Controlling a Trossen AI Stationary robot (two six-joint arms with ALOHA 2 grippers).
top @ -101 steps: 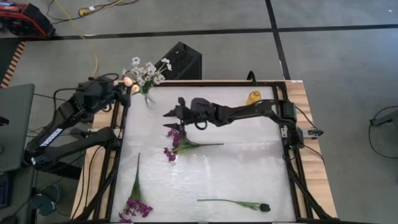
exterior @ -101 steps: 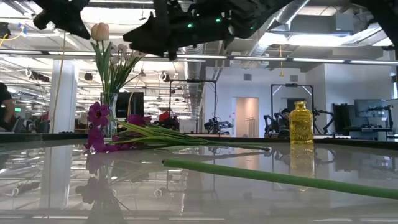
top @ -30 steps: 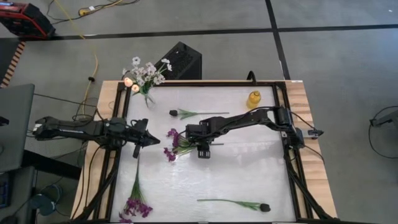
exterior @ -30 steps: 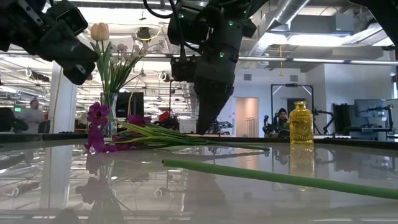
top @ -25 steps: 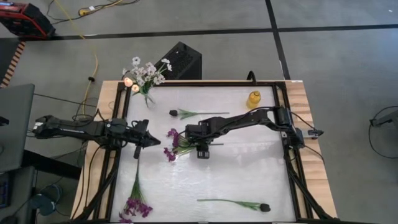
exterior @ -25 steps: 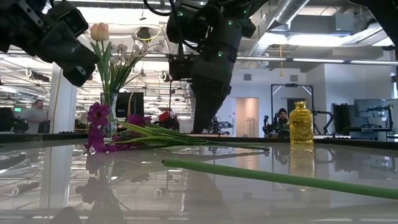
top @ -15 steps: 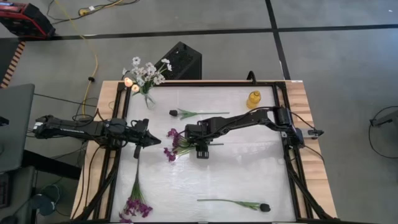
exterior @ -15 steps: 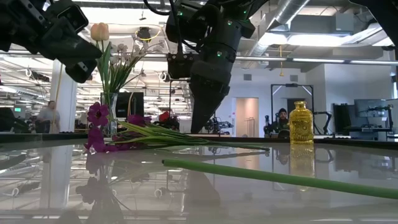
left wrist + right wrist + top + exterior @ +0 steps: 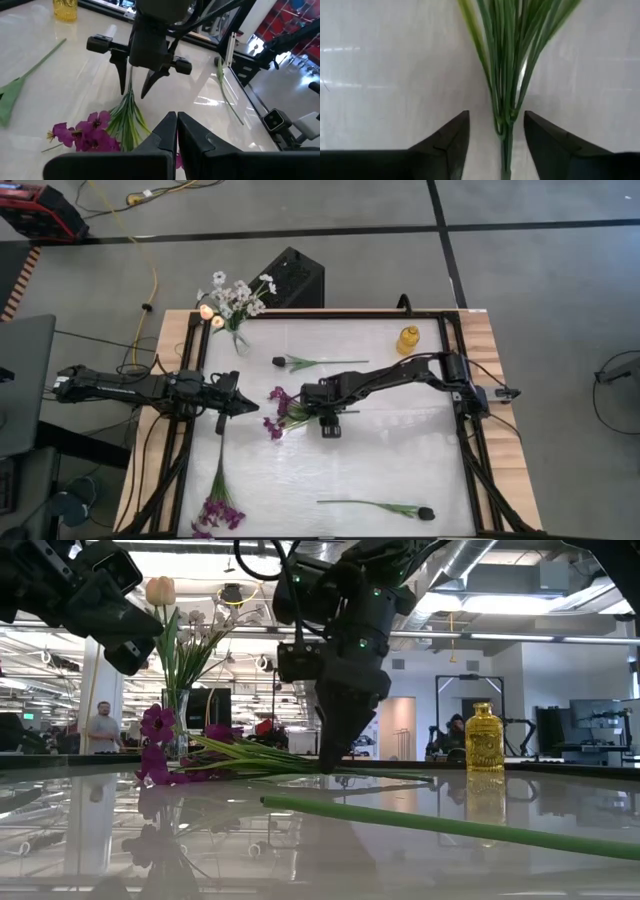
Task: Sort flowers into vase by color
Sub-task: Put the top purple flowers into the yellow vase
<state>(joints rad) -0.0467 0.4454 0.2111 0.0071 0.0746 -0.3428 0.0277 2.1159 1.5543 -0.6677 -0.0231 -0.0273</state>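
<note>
Well in front of the glass vase [image 9: 238, 340] at the table's far left corner, a light, floppy purple sprig [image 9: 285, 412] lies flat as the right gripper [image 9: 329, 416], fingers spread and empty, straddles its stiffer stem, probably the best hold.

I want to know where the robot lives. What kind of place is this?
Probably a big robotics lab or workshop: bare ceiling pipes, other robot arms on stands behind the table, and a person standing far off.
</note>
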